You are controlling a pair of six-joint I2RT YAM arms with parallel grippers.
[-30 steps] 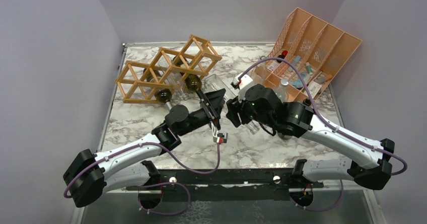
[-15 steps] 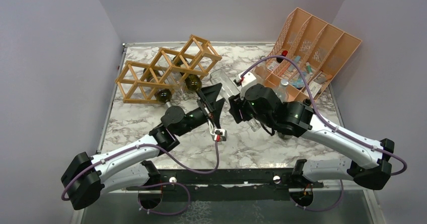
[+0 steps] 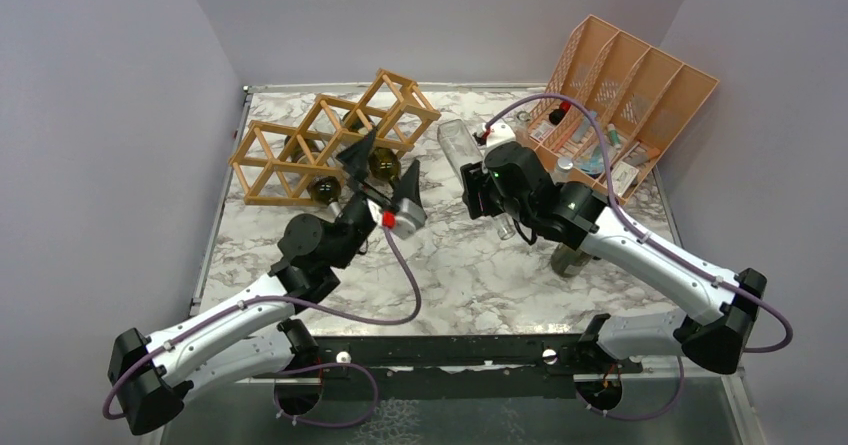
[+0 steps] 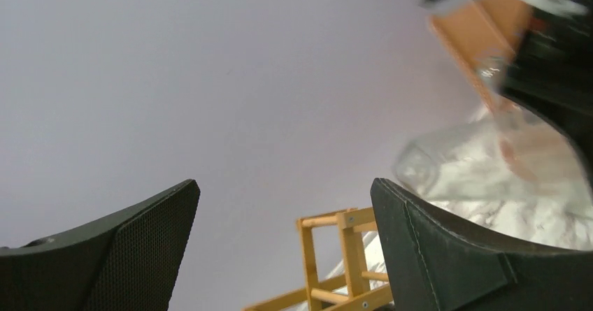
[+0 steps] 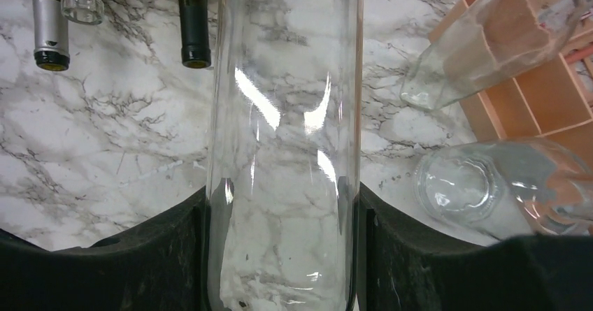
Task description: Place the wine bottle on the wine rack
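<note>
The wine bottle (image 3: 457,145) is clear glass and lies lengthwise in my right gripper (image 3: 480,190), which is shut on its body above the marble. In the right wrist view the wine bottle (image 5: 283,115) fills the gap of the right gripper (image 5: 283,248), a black pad pressed on each side. The wine rack (image 3: 300,145), a tan wooden lattice, stands at the back left with dark bottles (image 3: 383,165) in its cells. My left gripper (image 3: 385,170) is open and empty just in front of the rack, tilted upward. The left gripper (image 4: 283,248) frames a corner of the wine rack (image 4: 343,255).
A peach slotted organizer (image 3: 640,75) leans at the back right with small items and clear bottles (image 5: 489,182) beside it. Dark bottle necks (image 5: 192,24) stick out of the rack toward the table middle. Another bottle (image 3: 570,260) stands partly hidden under the right arm.
The left gripper opened and swung left and back, from beside the right gripper to the rack's front. The right gripper moved the bottle slightly toward the back.
</note>
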